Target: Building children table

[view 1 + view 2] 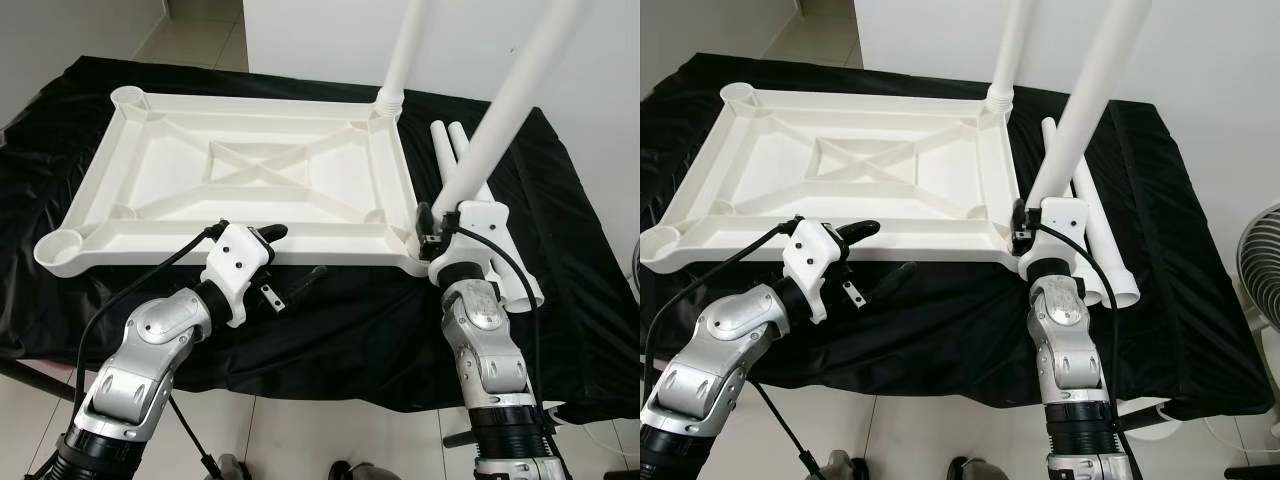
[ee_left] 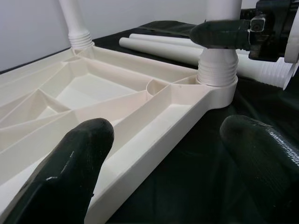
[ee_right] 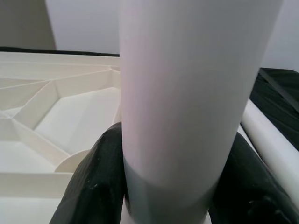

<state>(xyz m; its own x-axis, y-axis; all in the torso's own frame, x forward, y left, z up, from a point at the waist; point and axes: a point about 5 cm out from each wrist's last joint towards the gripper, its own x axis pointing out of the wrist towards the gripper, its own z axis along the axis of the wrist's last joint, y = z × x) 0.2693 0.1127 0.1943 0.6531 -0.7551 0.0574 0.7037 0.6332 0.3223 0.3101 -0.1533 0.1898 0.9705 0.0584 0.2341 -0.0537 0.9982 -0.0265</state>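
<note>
The white table top [image 1: 110, 150] lies upside down on a black cloth. One white leg [image 1: 405, 50] stands upright in its far right corner socket. A second leg [image 1: 505, 110] stands in the near right corner socket [image 2: 217, 86], and my right gripper [image 1: 440, 225] is shut on its lower end; the black fingers [image 3: 88, 186] press both sides of it. My left gripper [image 1: 295, 255] is open at the top's near edge, one finger [image 2: 70, 168] over the rim and the other over the cloth. Two loose legs [image 1: 1105, 250] lie to the right.
The black cloth [image 1: 330, 330] covers a low table whose front edge lies just before my arms. Both left corner sockets [image 1: 60, 245] hold no leg. A fan [image 1: 1260, 260] stands on the floor at the far right. A white wall rises behind.
</note>
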